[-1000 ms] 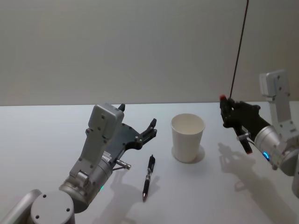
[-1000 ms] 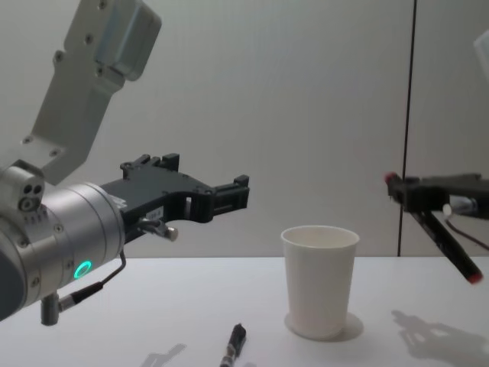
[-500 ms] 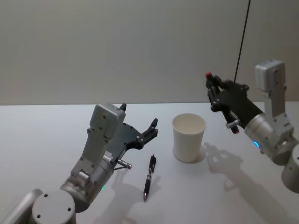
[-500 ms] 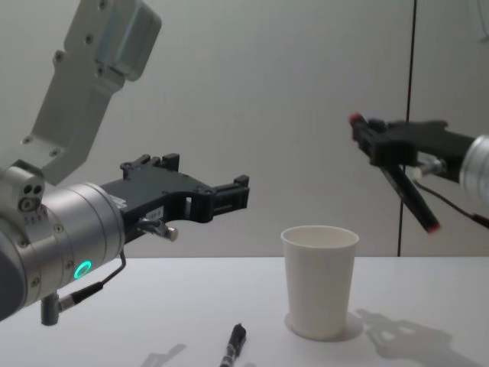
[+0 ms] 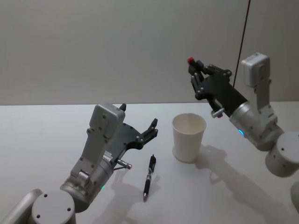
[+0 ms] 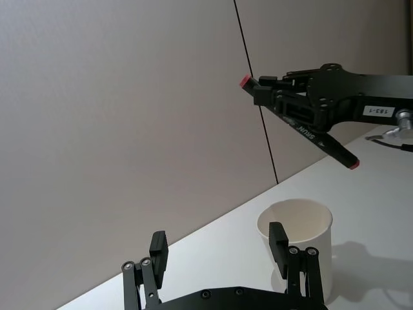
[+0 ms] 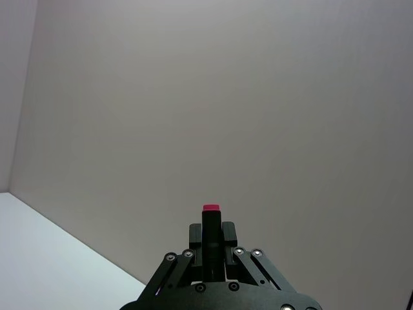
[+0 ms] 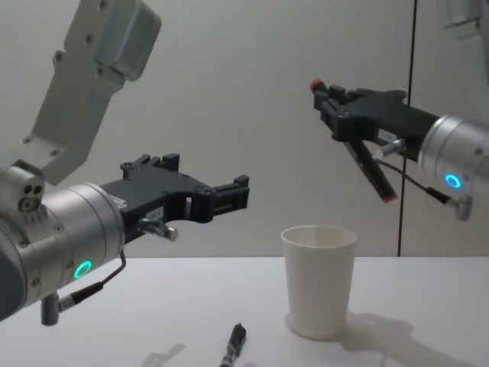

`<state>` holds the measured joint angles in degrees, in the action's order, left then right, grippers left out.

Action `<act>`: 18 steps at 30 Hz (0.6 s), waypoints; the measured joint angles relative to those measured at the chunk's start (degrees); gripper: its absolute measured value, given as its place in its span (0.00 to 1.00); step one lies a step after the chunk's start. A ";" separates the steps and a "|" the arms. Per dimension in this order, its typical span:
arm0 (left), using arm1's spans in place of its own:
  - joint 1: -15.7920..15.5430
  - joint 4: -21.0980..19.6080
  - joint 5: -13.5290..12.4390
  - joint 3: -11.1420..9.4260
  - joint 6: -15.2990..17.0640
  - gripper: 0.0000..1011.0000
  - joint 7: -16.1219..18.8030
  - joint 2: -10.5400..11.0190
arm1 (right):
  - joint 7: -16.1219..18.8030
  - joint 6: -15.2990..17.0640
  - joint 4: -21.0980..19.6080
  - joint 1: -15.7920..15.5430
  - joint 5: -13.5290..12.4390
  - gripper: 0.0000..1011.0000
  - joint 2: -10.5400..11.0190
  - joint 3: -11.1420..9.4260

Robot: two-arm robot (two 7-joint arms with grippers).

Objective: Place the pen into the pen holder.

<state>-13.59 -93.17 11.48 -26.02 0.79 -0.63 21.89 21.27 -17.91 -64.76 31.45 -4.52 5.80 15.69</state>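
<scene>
Our left gripper (image 8: 205,176), on the arm that looms largest in the chest view, hovers above the table with its black fingers spread wide and nothing between them; from the head camera we see it (image 5: 138,116) to the left of the cup and clear of it. Our right gripper (image 8: 336,115) is raised high on the other side, reaching in toward the middle, its fingers closed tight on a black pen with red ends (image 8: 370,168). In the right wrist view the pen's red top stands up from between the pinched fingers (image 7: 193,234). The smooth white table (image 5: 46,130) spreads under both arms. On it, between the two arms, stands the pen holder, a plain white paper cup (image 8: 321,283), upright with its mouth open. The held pen slants downward, and in the chest view its lower red end hangs well above the cup's rim and a little to the right of it, touching nothing. A second black pen (image 5: 148,177) lies flat on the table, near the cup and to its left, just in front of our left gripper's open fingers.
</scene>
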 joint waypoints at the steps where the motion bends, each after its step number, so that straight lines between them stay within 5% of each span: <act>1: 0.00 0.00 0.00 0.00 0.00 0.99 0.00 0.00 | 0.00 0.00 0.00 0.00 0.00 0.17 0.00 0.00; 18: 0.00 0.00 0.00 0.00 0.00 0.99 0.00 0.00 | 3.78 -6.33 12.18 6.19 -0.47 0.17 -2.76 0.92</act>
<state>-13.59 -93.18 11.48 -26.03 0.79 -0.63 21.89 25.04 -24.24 -52.58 37.65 -4.99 3.03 16.62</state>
